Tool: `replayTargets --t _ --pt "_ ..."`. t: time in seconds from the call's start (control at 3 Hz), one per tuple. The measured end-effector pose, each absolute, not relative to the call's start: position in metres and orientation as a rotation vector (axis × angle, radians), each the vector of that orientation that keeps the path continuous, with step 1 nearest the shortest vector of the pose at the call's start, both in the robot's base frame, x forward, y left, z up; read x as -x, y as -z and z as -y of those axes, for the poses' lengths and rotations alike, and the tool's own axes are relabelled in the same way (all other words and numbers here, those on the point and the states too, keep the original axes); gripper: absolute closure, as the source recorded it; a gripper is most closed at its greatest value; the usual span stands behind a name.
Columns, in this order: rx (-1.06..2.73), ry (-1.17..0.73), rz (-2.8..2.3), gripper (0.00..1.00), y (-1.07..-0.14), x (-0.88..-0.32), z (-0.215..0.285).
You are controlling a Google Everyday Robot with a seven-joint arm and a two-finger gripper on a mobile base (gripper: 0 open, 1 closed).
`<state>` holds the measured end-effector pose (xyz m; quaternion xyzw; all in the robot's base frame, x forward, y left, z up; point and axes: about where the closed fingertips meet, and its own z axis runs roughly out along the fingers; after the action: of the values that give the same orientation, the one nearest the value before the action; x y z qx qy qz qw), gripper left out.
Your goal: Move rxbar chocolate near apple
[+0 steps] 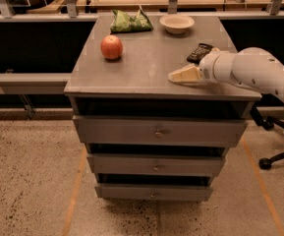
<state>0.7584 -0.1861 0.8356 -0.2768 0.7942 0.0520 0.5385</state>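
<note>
I see the rxbar chocolate point(199, 52) lying flat on the right part of the cabinet top point(146, 68), about midway between the near and far edges. Its near right end sits just beside the white wrist of my arm point(249, 73). The gripper point(177, 76) points left, low over the top, just near and left of the bar and close to the near edge. The bar is not in its grasp. Whether the gripper is open or closed I cannot tell from this side.

The apple point(111, 47) stands on the left part of the top, well apart from the bar, with bare surface between them. Farther back, the cream bowl point(177, 23) sits beyond the bar, and the green chip bag point(130, 21) lies beyond the apple, both near the far edge.

Below the top are three drawers point(158, 131), each pulled out slightly. A chair base point(274, 157) stands on the speckled floor point(28, 181) at the right.
</note>
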Motion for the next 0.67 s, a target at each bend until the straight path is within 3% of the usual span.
replayTargets --t 0.67 --pt "0.658 -0.124 -1.889 0.0 -0.8373 -0.7584 0.1861"
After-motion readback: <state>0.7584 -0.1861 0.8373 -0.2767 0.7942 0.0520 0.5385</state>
